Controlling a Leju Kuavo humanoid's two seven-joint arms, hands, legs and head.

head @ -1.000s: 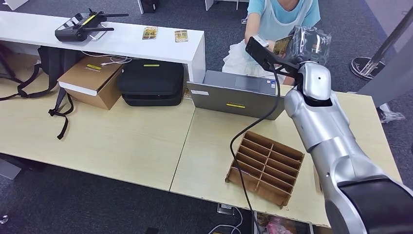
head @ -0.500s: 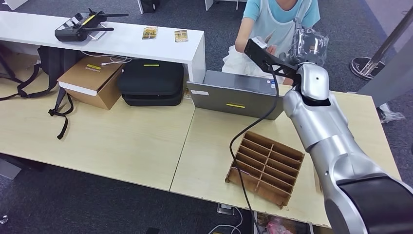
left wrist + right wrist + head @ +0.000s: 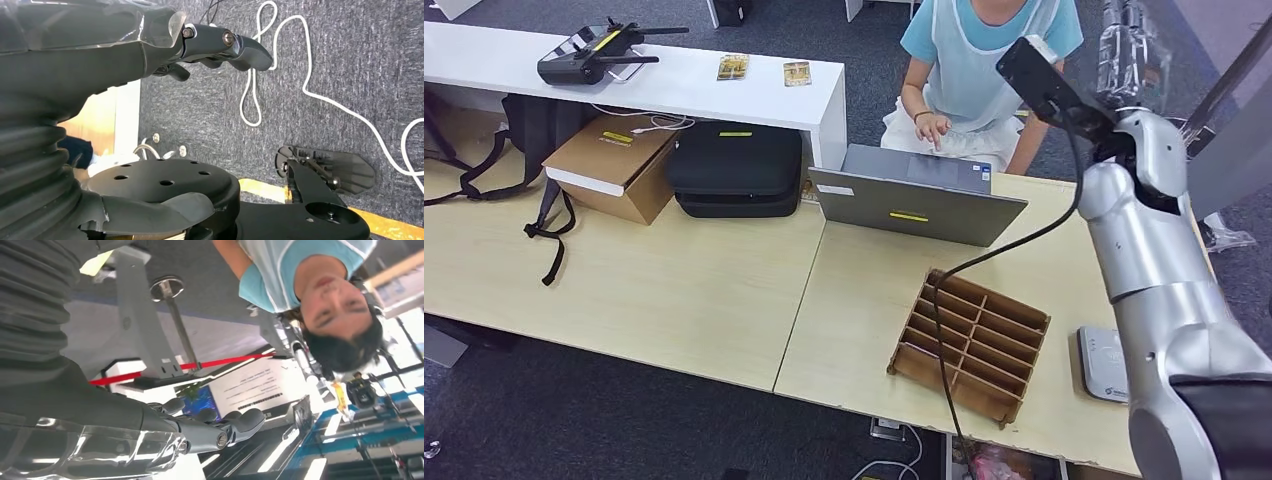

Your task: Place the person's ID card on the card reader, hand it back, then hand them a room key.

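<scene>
My right hand (image 3: 1124,45), wrapped in clear plastic, is raised high at the back right, beside the person (image 3: 984,50) in a light blue top. Its fingers (image 3: 235,422) are stretched out with nothing in them. The person's hand (image 3: 934,128) rests just behind the laptop (image 3: 914,195); whether it holds the ID card I cannot tell. The white-grey card reader (image 3: 1104,362) lies bare near the table's front right. Two small gold-patterned cards (image 3: 732,67) (image 3: 796,73) lie on the white shelf. My left hand (image 3: 100,60) hangs over the carpet and holds nothing.
A cardboard divider box (image 3: 972,345) sits at the front of the wooden table (image 3: 674,290), with a black cable (image 3: 944,310) trailing over it. A drone controller (image 3: 589,55) is on the shelf. A cardboard box (image 3: 609,165), black case (image 3: 734,170) and backpack (image 3: 524,125) line the back left.
My right hand held a card out to the person, who reached for it. Now the hand has lifted up and to the right without it, uncovering the reader; the person's hand dropped to the laptop.
</scene>
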